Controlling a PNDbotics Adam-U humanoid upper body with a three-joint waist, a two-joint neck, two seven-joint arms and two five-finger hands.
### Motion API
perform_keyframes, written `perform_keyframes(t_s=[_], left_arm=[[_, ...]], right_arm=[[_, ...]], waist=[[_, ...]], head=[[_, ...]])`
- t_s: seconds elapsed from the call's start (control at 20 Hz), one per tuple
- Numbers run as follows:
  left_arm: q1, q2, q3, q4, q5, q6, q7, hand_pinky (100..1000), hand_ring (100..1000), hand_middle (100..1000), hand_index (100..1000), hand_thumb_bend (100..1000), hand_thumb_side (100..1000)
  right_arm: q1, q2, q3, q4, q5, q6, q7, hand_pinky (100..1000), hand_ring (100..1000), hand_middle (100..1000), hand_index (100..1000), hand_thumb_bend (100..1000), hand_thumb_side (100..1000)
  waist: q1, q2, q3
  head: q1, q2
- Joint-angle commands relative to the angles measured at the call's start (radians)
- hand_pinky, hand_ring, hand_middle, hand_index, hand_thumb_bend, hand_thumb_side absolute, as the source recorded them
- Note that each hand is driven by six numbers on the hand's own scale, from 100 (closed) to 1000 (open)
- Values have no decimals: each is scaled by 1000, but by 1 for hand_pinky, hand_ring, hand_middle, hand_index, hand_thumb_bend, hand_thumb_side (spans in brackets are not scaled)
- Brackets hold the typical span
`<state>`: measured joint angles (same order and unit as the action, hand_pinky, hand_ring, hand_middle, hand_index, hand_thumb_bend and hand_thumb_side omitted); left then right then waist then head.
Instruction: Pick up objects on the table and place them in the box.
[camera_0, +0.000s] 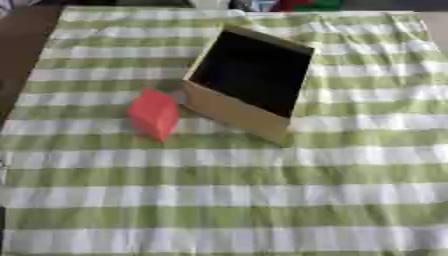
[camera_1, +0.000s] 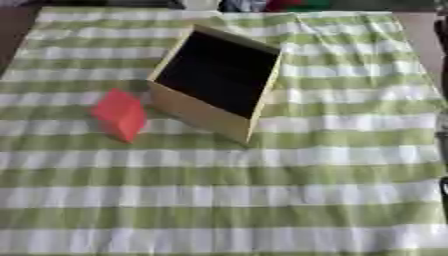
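Left eye view shows neither robot hand, so their state and bearings cannot be told; the red block (camera_0: 154, 114) sits just beside the open box (camera_0: 238, 111), looking stiff and light, best grasped across opposite flat faces.

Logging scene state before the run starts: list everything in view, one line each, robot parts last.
box: 1, tan walls with a dark inside, open top, centre of the table, set askew.
red block: 1, red, on the cloth just left of the box, close to its near-left wall.
tablecloth: 1, green and white stripes, covers nearly the whole table.
table: 1, dark brown, bare strip showing at the far left edge.
clutter at the far edge: blurred red, green and pale shapes; cannot tell what they are.
robot hands: neither the left nor the right hand shows clearly in either view.
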<state>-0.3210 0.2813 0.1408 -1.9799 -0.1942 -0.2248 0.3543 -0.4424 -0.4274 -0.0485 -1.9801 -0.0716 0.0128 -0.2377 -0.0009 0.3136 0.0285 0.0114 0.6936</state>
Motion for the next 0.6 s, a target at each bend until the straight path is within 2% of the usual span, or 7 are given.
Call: perform_keyframes(t_s=[0.05,0.2,0.35,0.6], left_arm=[[-6,29,10,-20,-10,6,-4,994,549,568,800,202,416],[-11,72,5,-20,-32,16,-18,953,548,568,804,198,382],[-33,141,-16,-20,-73,47,-57,853,549,579,825,188,305],[-93,265,-99,6,-150,100,-133,773,563,602,837,219,248]], right_arm=[[-7,-26,-4,-20,1,0,2,886,732,727,879,100,560],[-3,-29,-4,-20,2,1,1,886,732,727,879,100,559],[0,-36,-4,-20,4,2,1,886,732,727,879,100,560],[6,-48,-3,-20,7,4,2,886,732,727,879,100,559]], waist=[[3,-22,-1],[5,-24,1],[12,-28,5],[23,-34,9]], head=[[0,7],[-6,13],[-17,17],[-31,17]])
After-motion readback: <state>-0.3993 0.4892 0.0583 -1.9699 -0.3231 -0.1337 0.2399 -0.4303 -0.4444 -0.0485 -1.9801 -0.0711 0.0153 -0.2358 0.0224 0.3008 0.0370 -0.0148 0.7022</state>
